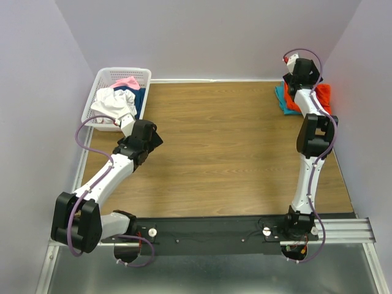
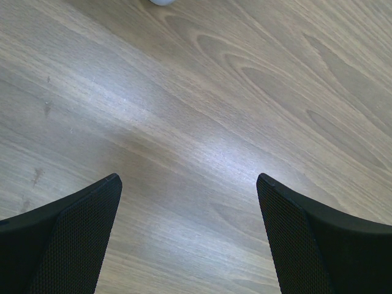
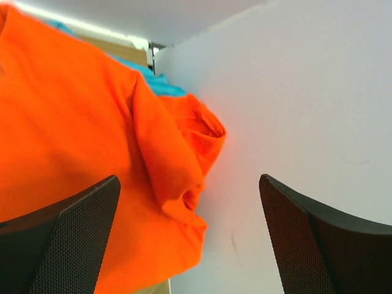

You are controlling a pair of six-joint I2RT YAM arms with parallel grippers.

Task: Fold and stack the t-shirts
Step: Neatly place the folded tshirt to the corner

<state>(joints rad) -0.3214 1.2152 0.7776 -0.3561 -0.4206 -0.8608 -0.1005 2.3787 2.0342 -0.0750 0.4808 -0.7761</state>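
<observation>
A bright orange-red t-shirt (image 1: 323,93) lies on a teal-blue t-shirt (image 1: 282,98) in the far right corner of the table. My right gripper (image 1: 298,76) hovers over this pile, open and empty. In the right wrist view the gripper (image 3: 189,178) has its jaws wide apart over the edge of the orange shirt (image 3: 73,122), with a strip of teal (image 3: 160,86) behind it. My left gripper (image 1: 136,136) is low over bare wood near the basket. In the left wrist view it (image 2: 188,179) is open and empty.
A white slatted basket (image 1: 98,82) at the far left corner holds white (image 1: 110,101), pink (image 1: 125,81) and navy (image 1: 139,98) shirts. The right wall (image 3: 294,92) is close beside the orange shirt. A small white object (image 2: 162,1) shows ahead of the left gripper.
</observation>
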